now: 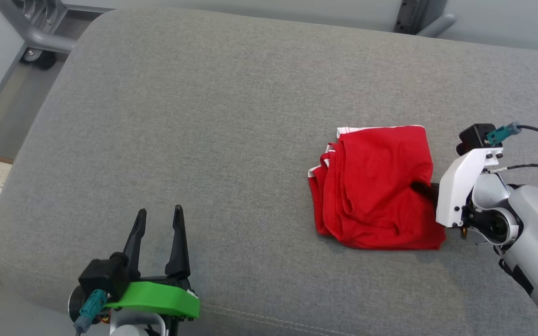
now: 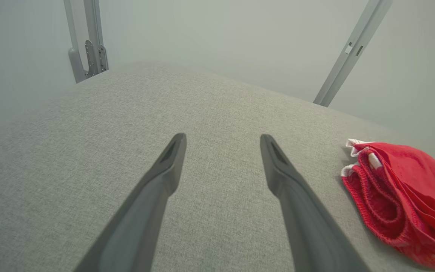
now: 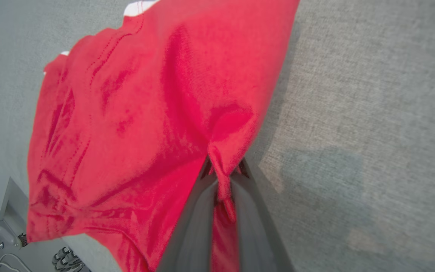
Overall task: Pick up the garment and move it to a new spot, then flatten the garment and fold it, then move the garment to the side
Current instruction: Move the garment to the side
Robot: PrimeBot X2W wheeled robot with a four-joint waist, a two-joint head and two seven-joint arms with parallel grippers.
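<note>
Head view: a grey cushion (image 1: 203, 116) with rounded corners spans the middle. A grey frame (image 1: 40, 39) on a caster (image 1: 38, 58) stands beyond its far left corner. The red garment (image 1: 376, 186) lies folded right of centre. The right gripper (image 1: 424, 189) is closed on its right edge. The left gripper (image 1: 159, 212), near the front edge, is spread wide and empty.

Left wrist view: a pale wall (image 2: 221, 37) and two grey posts (image 2: 89, 49) stand behind the cushion.

Right wrist view: a pinch of cloth sits between the closed fingers (image 3: 195, 226).
</note>
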